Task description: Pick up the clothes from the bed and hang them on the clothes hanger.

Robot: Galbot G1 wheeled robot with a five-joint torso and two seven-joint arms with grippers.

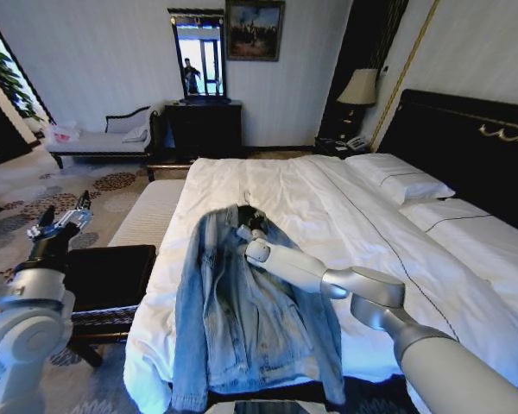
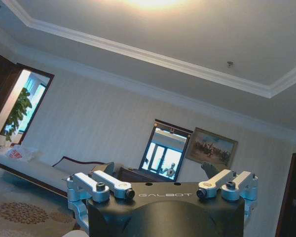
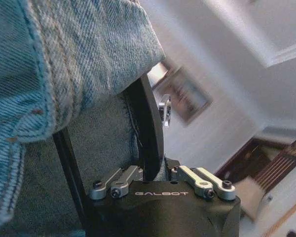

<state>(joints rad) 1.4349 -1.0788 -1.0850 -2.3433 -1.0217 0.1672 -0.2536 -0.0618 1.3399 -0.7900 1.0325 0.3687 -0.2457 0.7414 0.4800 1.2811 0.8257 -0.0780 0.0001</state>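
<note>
Light blue denim jacket [image 1: 242,319] draped down the near side of the bed [image 1: 354,224], collar lifted at the top, hem hanging past the mattress edge. Right pincer [image 1: 252,226] up at that collar, apparently closed on the thin black clothes hanger [image 3: 149,128] already inside the garment: in the right wrist view, linkages drawn together around the black bar, denim folded over it, small metal hook [image 3: 164,109] poking out beyond. Left pincer [image 1: 62,222] raised well off to the left above the carpet, beside a dark bench [image 1: 112,276], carrying nothing, fingers [image 2: 111,185] spread wide in the left wrist view.

Judged from the cloth: soft and floppy, fairly heavy for a garment, likely to sag and slide off one hanger arm if lifted unevenly. Stiff seams at collar and shoulders look like the safest hold; better still, the hanger itself near the hook, so the weight hangs balanced.

Head view gives the whole layout of jacket, bed and both arms, but hides the grip under denim. Right wrist view gives the close contact of bar, hook and collar, nothing of the jacket's lower half.
</note>
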